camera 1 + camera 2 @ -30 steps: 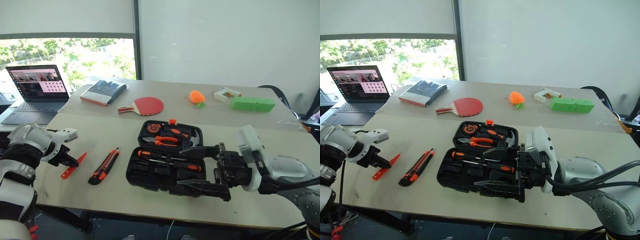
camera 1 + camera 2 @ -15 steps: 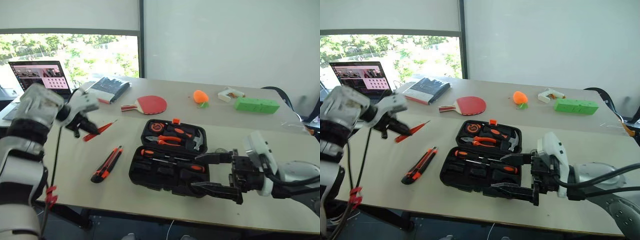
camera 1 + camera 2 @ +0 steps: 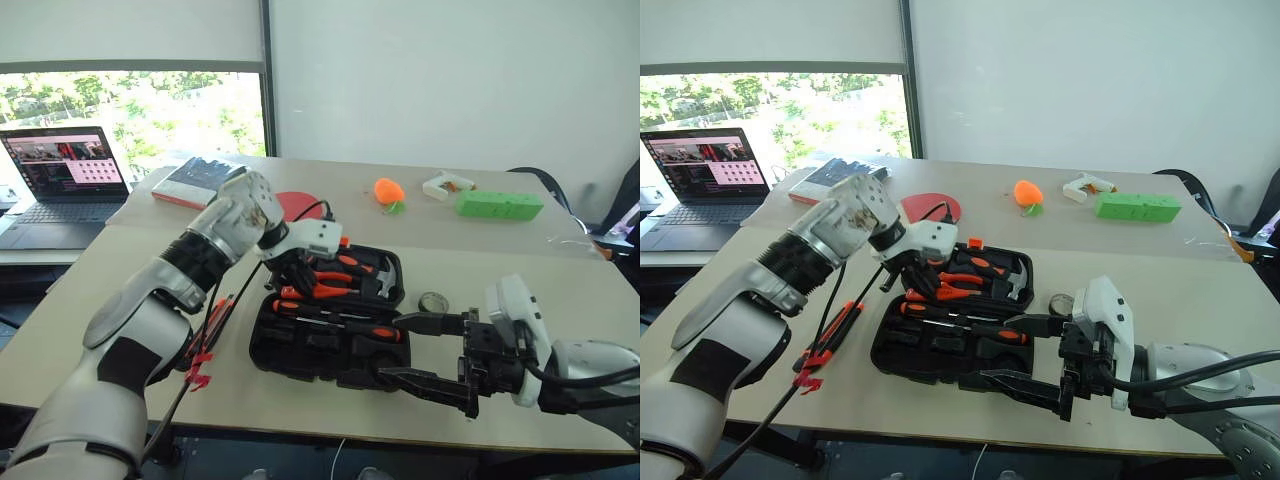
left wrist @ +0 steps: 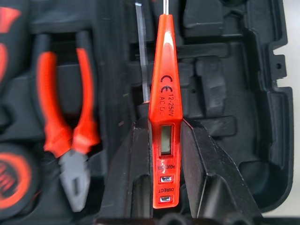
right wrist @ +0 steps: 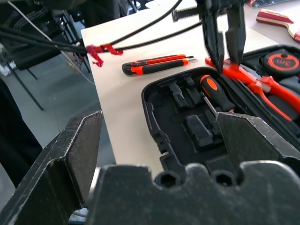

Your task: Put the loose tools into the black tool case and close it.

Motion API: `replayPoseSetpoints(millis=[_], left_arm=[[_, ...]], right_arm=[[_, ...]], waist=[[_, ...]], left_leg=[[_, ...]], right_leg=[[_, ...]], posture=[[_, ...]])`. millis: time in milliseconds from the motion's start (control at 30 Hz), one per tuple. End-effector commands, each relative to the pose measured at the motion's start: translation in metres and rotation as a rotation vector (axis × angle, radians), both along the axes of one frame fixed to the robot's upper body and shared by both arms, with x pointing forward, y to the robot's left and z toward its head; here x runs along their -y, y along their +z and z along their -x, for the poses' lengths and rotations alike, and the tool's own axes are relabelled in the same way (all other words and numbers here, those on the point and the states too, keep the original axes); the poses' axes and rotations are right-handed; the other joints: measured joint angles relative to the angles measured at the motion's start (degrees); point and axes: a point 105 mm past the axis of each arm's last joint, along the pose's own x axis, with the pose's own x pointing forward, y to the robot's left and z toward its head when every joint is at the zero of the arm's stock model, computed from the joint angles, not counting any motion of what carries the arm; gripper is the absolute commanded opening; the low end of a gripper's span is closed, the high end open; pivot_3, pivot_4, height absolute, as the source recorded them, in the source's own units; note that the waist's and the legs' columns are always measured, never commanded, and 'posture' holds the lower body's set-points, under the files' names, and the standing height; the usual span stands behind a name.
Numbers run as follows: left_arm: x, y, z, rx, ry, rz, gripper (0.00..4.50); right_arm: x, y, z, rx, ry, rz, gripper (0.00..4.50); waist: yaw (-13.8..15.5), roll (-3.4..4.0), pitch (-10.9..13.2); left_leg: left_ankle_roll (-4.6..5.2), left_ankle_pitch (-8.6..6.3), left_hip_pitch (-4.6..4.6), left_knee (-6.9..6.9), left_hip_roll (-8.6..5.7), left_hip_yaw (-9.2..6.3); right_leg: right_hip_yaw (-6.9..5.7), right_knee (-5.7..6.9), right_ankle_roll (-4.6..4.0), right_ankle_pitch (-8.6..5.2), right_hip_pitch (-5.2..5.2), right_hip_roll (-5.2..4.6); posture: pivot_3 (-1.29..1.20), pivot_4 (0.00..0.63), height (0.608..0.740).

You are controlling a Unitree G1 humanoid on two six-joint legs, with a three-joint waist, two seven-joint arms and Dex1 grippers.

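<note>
Slim all-orange screwdriver (image 4: 164, 117) pinched in left gripper (image 4: 165, 140) (over case (image 4: 262, 93)).

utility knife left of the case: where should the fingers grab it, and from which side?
Grip the utility knife around the middle of its long black-and-orange body, coming straight down from above, fingers closing across its narrow width. It lies flat on the table beside the black tool case, so only the top and long edges are exposed. The right gripper is open; the left gripper is shut on the slim orange screwdriver.

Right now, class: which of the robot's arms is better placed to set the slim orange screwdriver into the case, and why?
Left. Its gripper grips the screwdriver right above the open case. The right gripper hangs open and empty at the case's near edge.
</note>
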Motion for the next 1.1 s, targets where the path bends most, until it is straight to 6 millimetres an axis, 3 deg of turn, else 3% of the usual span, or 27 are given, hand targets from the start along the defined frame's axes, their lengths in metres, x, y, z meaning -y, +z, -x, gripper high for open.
replayPoseSetpoints(millis=[33,200,467,800,1100], left_arm=[[-0.008,-0.006,0.007,0.014,0.006,-0.059,0.41],[-0.018,-0.022,0.016,0.018,-0.002,-0.123,0.41],[-0.016,-0.034,0.016,0.023,0.015,-0.128,0.41],[-0.006,-0.038,0.01,0.034,0.013,-0.122,0.41],[-0.016,-0.042,0.006,0.006,0.061,-0.158,0.41]], right_arm=[[-0.002,0.008,0.004,0.051,-0.006,-0.03,4.5],[-0.004,0.007,0.002,0.055,-0.017,-0.041,4.5],[-0.006,0.009,0.001,0.061,-0.02,-0.06,4.5],[-0.009,0.011,0.0,0.054,-0.024,-0.09,4.5],[-0.009,0.012,-0.002,0.051,-0.038,-0.103,4.5]], waist=[[0.01,0.0,0.0],[0.13,0.02,-0.01],[0.81,0.03,-0.02],[1.23,0.09,-0.05],[1.05,0.09,-0.05]], left_leg=[[0.0,0.0,0.01,0.02,-0.01,-0.03],[0.01,0.01,0.02,0.05,-0.03,-0.08],[0.01,0.01,0.04,0.1,-0.1,-0.15],[0.02,0.02,0.16,0.11,-0.11,-0.16],[0.02,0.02,0.16,0.1,-0.1,-0.19]], right_leg=[[-0.01,0.01,0.0,0.0,0.02,0.0],[-0.01,0.01,0.01,0.0,0.07,-0.01],[-0.01,-0.04,0.05,-0.02,0.18,-0.01],[-0.03,-0.04,0.05,-0.02,0.34,-0.01],[-0.04,-0.05,0.04,-0.02,0.35,0.0]], posture=[[0.0,0.15,0.736],[0.0,0.15,0.736],[0.0,0.15,0.736],[0.0,0.15,0.736],[0.0,0.15,0.736]])
